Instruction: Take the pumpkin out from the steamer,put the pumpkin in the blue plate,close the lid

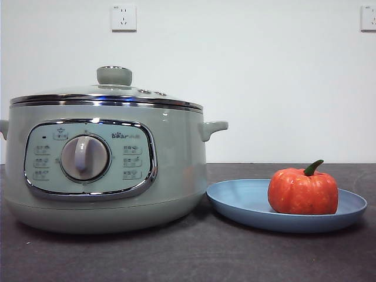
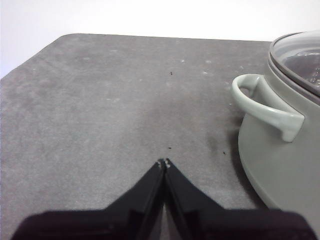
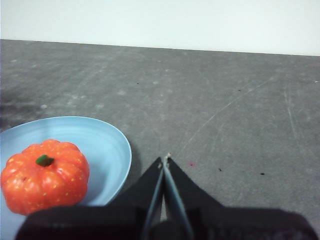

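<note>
Pumpkin: small, orange-red, ribbed, curved green stem, upright on blue plate, sits toward plate's right side in front view. Plate: shallow, light blue, low rim, flat on dark table, just right of steamer, rim close to pot base. Steamer: big sage-green pot w/ chrome control panel, knob, side handles. Lid: glass, chrome rim, green knob, seated on the pot, closed.
</note>
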